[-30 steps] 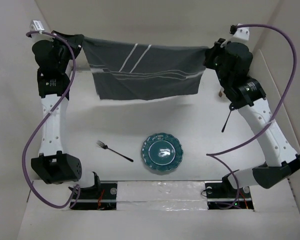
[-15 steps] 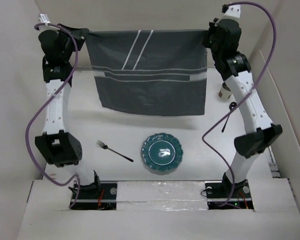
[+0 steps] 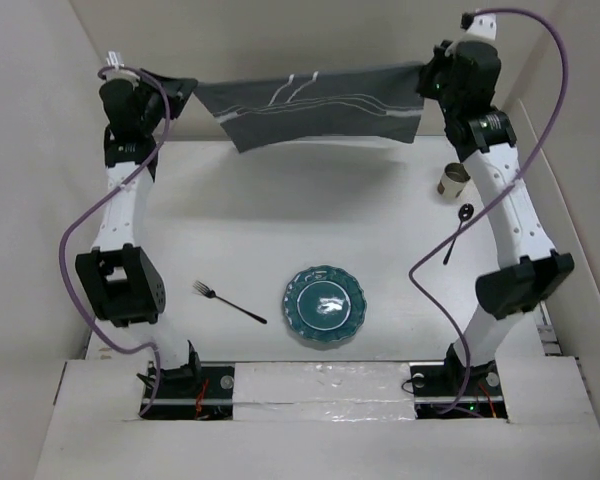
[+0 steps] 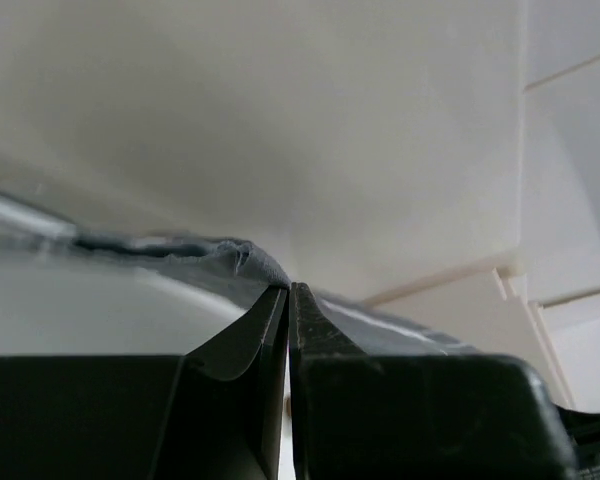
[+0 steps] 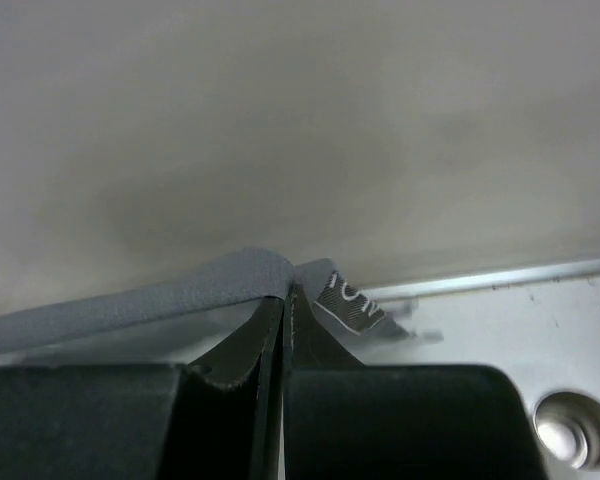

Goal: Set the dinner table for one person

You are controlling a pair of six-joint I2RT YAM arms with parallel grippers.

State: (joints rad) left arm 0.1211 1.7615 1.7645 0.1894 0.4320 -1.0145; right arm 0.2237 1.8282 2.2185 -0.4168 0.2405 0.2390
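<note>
1. The left gripper (image 3: 188,86) was clamped tight on one corner of the placemat (image 3: 320,105), raised high at the far left. From its own wrist camera, the two fingers met with a fold of grey cloth caught at their tips.
2. The right gripper (image 3: 427,80) was pinched on the opposite corner at the far right. Its jaws were closed there too, with grey cloth and a scrap of white stripe bunched at the tips.
3. The dark grey placemat hung stretched between them over the far edge of the dinner table (image 3: 280,210). It sagged a little in the middle, with its thin white stripes showing, and as far as I could tell it was not lying flat on the surface.
4. The white dinner table spread out beneath both arms. The teal plate (image 3: 326,306) sat near the near edge, about midway between the two bases.
5. A fork (image 3: 229,302) lay at a slant just left of the plate, not touching it.
6. Over on the right, a small cup (image 3: 453,180) stood close by the right arm. A dark, spoon-like utensil (image 3: 465,210) lay just nearer than the cup.
</note>
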